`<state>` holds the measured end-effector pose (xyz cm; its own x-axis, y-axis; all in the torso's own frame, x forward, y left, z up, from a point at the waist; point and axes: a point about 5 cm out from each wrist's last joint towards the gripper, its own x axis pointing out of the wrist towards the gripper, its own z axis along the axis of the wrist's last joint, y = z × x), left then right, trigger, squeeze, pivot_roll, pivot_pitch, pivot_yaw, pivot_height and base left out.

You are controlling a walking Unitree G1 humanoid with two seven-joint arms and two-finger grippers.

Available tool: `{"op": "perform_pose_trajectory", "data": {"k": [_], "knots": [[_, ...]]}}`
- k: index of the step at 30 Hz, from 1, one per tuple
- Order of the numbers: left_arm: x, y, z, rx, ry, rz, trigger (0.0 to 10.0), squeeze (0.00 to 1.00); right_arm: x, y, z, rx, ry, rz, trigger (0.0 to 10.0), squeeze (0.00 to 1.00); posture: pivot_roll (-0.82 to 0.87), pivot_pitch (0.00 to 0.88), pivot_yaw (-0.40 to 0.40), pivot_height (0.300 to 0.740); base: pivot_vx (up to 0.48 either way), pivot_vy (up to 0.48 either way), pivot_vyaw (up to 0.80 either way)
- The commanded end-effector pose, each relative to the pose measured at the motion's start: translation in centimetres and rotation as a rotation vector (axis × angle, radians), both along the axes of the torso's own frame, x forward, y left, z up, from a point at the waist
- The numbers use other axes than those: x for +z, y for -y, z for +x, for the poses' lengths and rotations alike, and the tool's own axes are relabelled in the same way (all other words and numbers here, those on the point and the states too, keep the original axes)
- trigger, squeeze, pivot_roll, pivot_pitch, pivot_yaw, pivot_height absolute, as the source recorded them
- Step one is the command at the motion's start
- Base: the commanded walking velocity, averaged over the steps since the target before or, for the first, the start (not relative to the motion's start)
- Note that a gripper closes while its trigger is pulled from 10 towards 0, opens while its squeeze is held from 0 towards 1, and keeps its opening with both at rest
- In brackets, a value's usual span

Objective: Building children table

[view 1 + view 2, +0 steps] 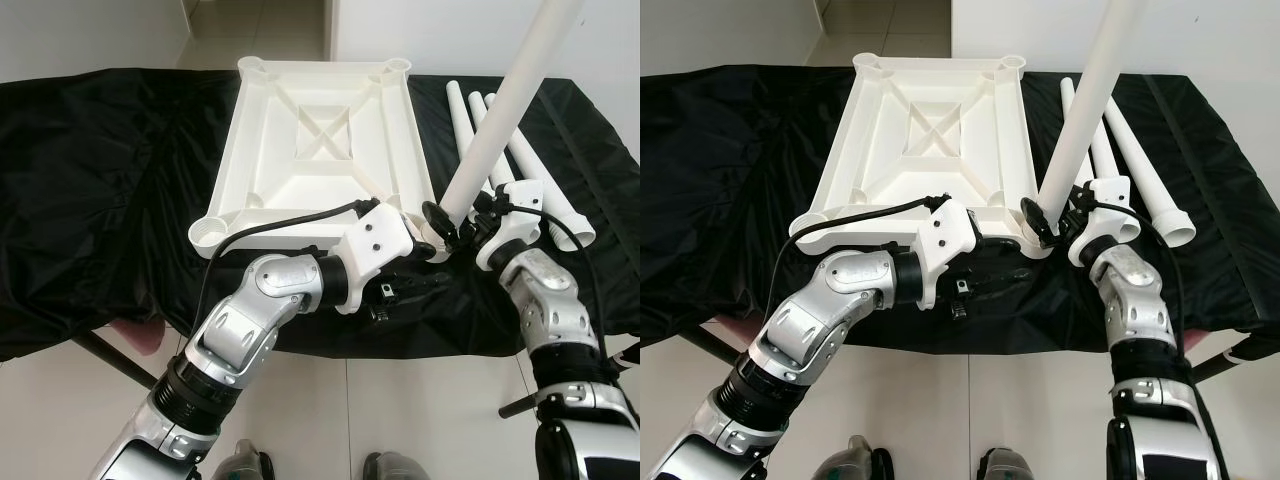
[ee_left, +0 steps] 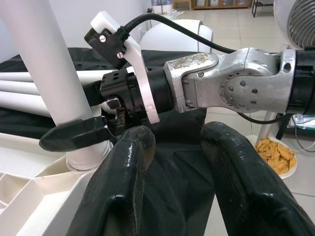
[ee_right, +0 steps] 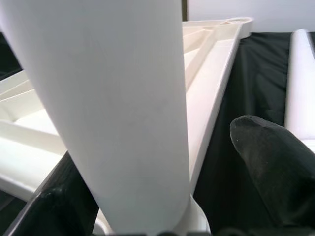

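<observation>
Fitting step: a white table leg (image 1: 505, 110) stands tilted with its lower end in the near right corner socket (image 1: 1035, 240) of the upturned white tabletop (image 1: 320, 130), which lies on a black cloth (image 1: 90, 200) over the work surface.
Right gripper (image 1: 450, 222): its two black fingers are open on either side of the leg just above the socket.
Left gripper (image 2: 167, 162): fingers parted with nothing between them, hovering just beside the same corner, above the cloth.
Doing it well: judging by the lean, the leg needs bringing upright over the socket before pressing down, otherwise it may jam or pop out; the free left gripper could steady the tabletop's edge so that it does not slide on the cloth.
Legs counted: one in the socket; three spare legs (image 1: 1130, 160) lying side by side on the cloth to the right of the tabletop.
Sockets counted: four, one at each corner; three still empty.
Tabletops: one.
</observation>
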<state>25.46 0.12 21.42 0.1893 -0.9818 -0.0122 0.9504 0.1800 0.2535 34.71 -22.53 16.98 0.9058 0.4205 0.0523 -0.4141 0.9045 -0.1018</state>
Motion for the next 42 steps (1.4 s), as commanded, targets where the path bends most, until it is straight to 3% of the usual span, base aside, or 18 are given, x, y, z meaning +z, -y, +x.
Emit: {"op": "perform_pose_trajectory", "data": {"k": [1,16,17,20,21,38,39,42], "knots": [[0.1,0.0,0.3,0.024,0.012,0.004,10.0,0.00,-0.3,-0.2,0.3,0.051,-0.016,-0.008,10.0,0.00,-0.07,0.075,0.058,0.740,0.000,0.000,0.00],[0.3,-0.2,0.3,0.033,0.019,0.006,10.0,0.00,-0.8,-1.3,1.8,0.182,-0.073,-0.039,10.0,0.00,-0.05,0.077,0.059,0.740,0.000,0.000,0.00],[0.3,-0.2,0.3,0.034,0.018,0.006,10.0,0.00,-0.8,-1.3,1.9,0.193,-0.078,-0.053,8.1,0.00,-0.05,0.079,0.057,0.740,0.000,0.000,0.00],[0.3,-0.2,0.3,0.034,0.018,0.006,10.0,0.00,-0.8,-1.3,1.9,0.193,-0.078,-0.053,8.1,0.00,-0.05,0.079,0.057,0.740,0.000,0.000,0.00],[0.3,-0.2,0.3,0.036,0.016,0.005,10.0,0.00,-0.9,-1.2,2.0,0.211,-0.087,-0.065,0.0,0.00,-0.05,0.081,0.052,0.740,0.000,0.000,0.00],[0.2,-0.2,0.3,0.039,0.012,0.002,10.0,0.00,-1.3,-0.7,1.6,0.252,-0.110,-0.054,0.0,0.00,-0.05,0.084,0.049,0.740,0.000,0.000,0.00],[0.2,-0.2,0.2,0.039,0.011,0.003,10.0,0.00,-1.2,-0.6,1.6,0.218,-0.092,-0.036,10.0,0.00,-0.05,0.085,0.046,0.740,0.000,0.000,0.00],[0.1,-0.2,0.2,0.038,0.009,0.004,10.0,0.00,-1.1,-0.6,1.8,0.174,-0.082,-0.021,10.0,0.00,-0.05,0.085,0.045,0.740,0.000,0.000,0.00]]}}
